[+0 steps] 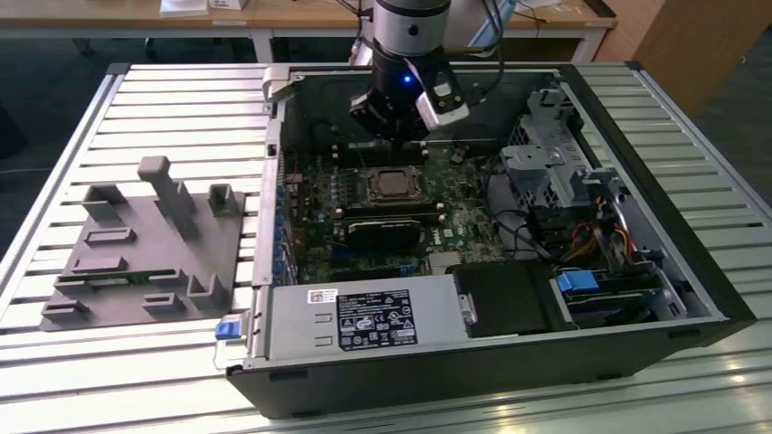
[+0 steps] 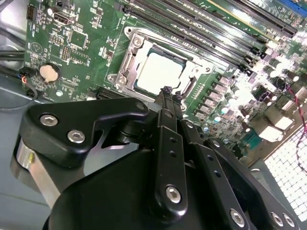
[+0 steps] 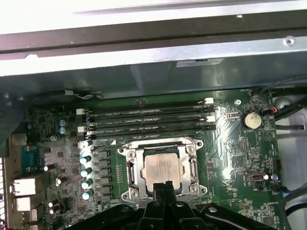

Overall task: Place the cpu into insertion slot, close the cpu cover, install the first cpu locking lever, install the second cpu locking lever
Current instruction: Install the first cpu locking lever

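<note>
The cpu (image 3: 160,167) lies flat in the insertion slot (image 2: 169,52) on the green motherboard (image 1: 465,203), pale face up. The silver cpu cover (image 3: 132,165) lies down around it as a frame, also seen in the second wrist view (image 2: 125,64). A thin metal lever (image 2: 188,87) runs along one side of the frame. My gripper (image 3: 163,184) is shut with nothing between its fingers. Its tips (image 2: 167,91) hover at the edge of the cover next to the chip. In the exterior view the gripper (image 1: 400,122) hangs inside the open computer case, just behind the cpu (image 1: 392,183).
Memory slots (image 3: 148,120) run beside the socket. A black heatsink block (image 1: 383,233) sits in front of it, and the grey power supply (image 1: 362,318) is nearer still. Drive bays and cables (image 1: 579,226) crowd the exterior view's right. A grey fixture (image 1: 151,244) stands on the slatted table.
</note>
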You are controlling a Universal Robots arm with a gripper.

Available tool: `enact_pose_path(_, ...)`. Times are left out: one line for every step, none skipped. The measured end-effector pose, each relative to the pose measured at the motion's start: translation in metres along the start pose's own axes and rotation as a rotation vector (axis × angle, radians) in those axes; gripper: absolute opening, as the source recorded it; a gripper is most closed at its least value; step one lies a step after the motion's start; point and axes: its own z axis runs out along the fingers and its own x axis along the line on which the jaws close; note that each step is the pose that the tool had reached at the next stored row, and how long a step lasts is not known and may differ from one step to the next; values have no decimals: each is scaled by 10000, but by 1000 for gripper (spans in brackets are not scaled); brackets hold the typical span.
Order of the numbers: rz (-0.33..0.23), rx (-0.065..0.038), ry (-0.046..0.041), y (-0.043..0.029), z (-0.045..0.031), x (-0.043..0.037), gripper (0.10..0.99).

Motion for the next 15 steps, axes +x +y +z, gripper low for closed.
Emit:
enact_pose_path(-22,0,2,0,0,0,106)
enact_pose_path(-40,-1,3,0,0,0,106)
enact_pose_path(-42,-1,3,0,0,1,106)
enact_pose_path(-43,-2,3,0,1,5,106)
enact_pose_path(-43,-3,2,-2,1,19,106)
enact_pose_path(-42,-3,2,-2,1,32,106)
enact_pose_path(-42,-1,3,-2,1,45,106)
enact_pose_path(-42,-1,2,-3,0,55,106)
enact_pose_path(-41,-1,2,-3,0,58,106)
enact_pose_path(-42,1,3,-2,-3,61,106)
enact_pose_path(-42,0,3,-2,-12,64,106)
enact_pose_path(-42,-1,3,0,-27,66,106)
enact_pose_path(-42,-2,2,2,-38,68,106)
enact_pose_path(-42,-3,2,1,-39,71,106)
enact_pose_path(-46,-5,1,2,-39,73,106)
